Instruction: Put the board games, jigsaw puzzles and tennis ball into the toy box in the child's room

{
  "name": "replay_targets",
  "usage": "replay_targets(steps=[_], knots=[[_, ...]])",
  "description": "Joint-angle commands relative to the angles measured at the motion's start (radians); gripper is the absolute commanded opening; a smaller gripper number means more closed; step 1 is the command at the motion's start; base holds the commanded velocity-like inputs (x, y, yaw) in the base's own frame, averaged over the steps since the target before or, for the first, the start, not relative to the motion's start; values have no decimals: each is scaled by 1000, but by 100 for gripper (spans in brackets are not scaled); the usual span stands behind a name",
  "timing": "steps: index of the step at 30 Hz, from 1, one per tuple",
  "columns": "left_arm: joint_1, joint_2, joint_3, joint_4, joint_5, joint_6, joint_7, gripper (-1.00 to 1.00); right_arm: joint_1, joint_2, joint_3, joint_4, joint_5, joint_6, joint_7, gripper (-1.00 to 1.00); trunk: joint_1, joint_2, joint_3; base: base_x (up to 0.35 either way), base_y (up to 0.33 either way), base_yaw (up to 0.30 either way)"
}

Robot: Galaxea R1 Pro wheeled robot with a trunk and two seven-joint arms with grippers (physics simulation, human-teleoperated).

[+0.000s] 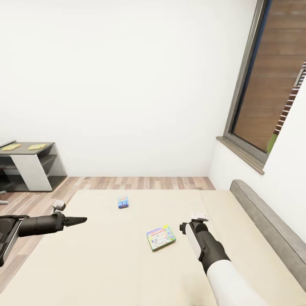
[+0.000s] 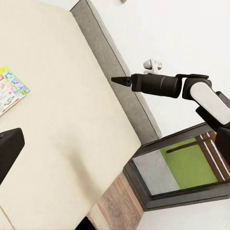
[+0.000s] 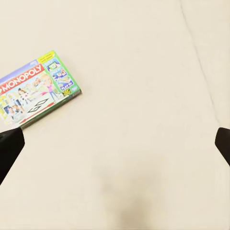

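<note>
On the bed [image 1: 106, 263], toward the middle of the cream mattress, lie the two board games I'm after: the white Monopoly box [image 1: 161, 238] with its multicoloured border sits flat just off my right gripper [image 1: 199, 217], and the small teal-blue box [image 1: 123, 202] lies farther on, nearer the mattress's far edge. In the right wrist view the Monopoly box [image 3: 36, 88] is off to one side of the fingers, which stand wide apart with nothing between them, so I'm not yet centred over it. My left gripper [image 1: 80, 220] hangs above the mattress near the bed's left edge; from the left wrist view its fingers stand wide apart. I judge both boxes to be light, stiff cardboard with a glossy print that could slip, and lying flat on a soft mattress they give me little to bite on; I'd take the Monopoly box across its short width at an edge, pressing slightly into the padding to get a finger under. The grey headboard [image 1: 267, 225] bounds the right side, well apart from the box, and the mattress around both games is bare, leaving generous room. The dark-grey corner section of the table [image 1: 32, 165] stands beyond the bed's far left corner, carrying two flat yellowish items too small to identify.
</note>
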Motion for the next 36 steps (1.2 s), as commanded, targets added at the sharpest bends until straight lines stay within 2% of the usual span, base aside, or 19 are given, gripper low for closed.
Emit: replay_targets(steps=[1,15,21,36], knots=[[-1,0,0,0,-1,11,-4,100,-1,1,-1,-1,-10,1,-8,100,1,-2,-4,0,0,0],[0,-2,-2,0,-1,10,-4,100,-1,1,0,-1,-10,0,-8,100,1,-2,-26,0,0,0],[0,-16,-1,1,-4,9,-4,100,0,1,0,-1,-10,-1,-7,100,1,-2,-36,0,0,0],[1,-20,-3,5,-8,10,-4,100,1,1,0,0,-10,-8,-4,100,1,-2,-61,0,0,0]])
